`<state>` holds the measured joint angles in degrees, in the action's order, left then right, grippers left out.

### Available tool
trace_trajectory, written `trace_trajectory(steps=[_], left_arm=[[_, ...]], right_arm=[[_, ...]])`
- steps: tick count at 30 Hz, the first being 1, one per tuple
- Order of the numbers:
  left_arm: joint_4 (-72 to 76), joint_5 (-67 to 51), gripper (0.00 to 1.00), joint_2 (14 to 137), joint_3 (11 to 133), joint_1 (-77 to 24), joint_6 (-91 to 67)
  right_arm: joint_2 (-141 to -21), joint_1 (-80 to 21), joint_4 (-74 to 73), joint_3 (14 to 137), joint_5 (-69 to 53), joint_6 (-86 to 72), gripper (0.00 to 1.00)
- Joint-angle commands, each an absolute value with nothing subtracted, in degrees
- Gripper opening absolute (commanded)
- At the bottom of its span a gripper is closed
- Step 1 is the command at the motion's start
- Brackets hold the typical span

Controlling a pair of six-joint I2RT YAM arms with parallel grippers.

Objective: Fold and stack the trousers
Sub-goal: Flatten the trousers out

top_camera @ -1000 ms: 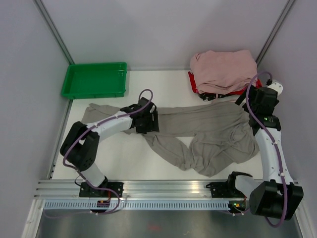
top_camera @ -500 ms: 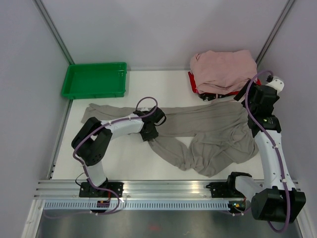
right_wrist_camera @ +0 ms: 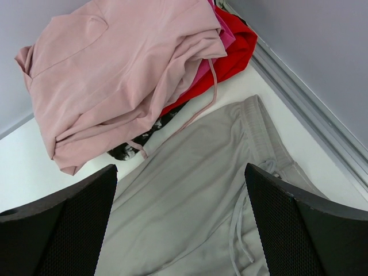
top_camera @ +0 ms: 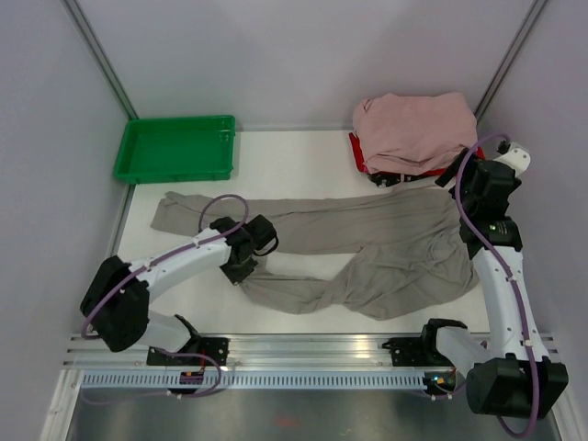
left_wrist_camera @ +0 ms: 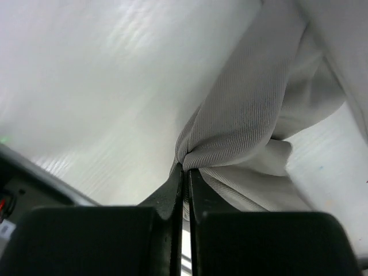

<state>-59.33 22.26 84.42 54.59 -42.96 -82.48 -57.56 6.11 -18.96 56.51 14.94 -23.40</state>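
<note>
I count one pair of trousers [top_camera: 367,234], with two legs. It lies on the white table [top_camera: 303,161], stretched across most of its width. Its long axis runs left to right across the table. The waistband points right and the cuffs point left. The far leg lies nearly straight and its cuff ends just below the green tray [top_camera: 175,147]. The near leg curves toward the near edge and ends in a bunched fold.

The left gripper [top_camera: 242,271] sits at that fold. In the left wrist view, the left gripper [left_wrist_camera: 185,172] has its jaws pressed together on a pinch of ribbed grey fabric from the trousers [left_wrist_camera: 253,109].

The right gripper [top_camera: 459,179] hovers above the waistband end. In the right wrist view, the right gripper [right_wrist_camera: 178,169] has its fingers spread wide with nothing between them. Below it lie the elastic waistband and drawstring of the trousers [right_wrist_camera: 190,230].

I count one tray, at the far left corner. I count one pile of clothes at the far right corner: pink garments [top_camera: 413,129] on top, a red garment [right_wrist_camera: 236,49] beneath, and a black patterned piece [right_wrist_camera: 126,150] at the bottom edge. The pile is just beyond the waistband.
</note>
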Motion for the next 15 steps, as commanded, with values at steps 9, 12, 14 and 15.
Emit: trace_trajectory(steps=[9, 12, 14, 15], left_arm=[[-77.2, 23.2, 0.75, 68.6, 48.5, -43.3, -96.6], [-69.4, 27.0, 0.97, 66.4, 48.6, -43.2, -87.4], [-63.0, 28.9, 0.98, 65.6, 48.4, -42.5, -80.3], [-57.6, 30.0, 0.98, 65.6, 48.2, -42.1, -73.8]], right_arm=[[-56.2, 5.8, -19.4, 54.1, 18.0, -23.6, 0.98], [-56.6, 5.7, -19.5, 54.5, 18.2, -23.4, 0.98], [-57.0, 5.8, -19.6, 54.6, 17.8, -23.6, 0.98], [-57.0, 5.7, -19.6, 54.6, 17.1, -23.7, 0.98]])
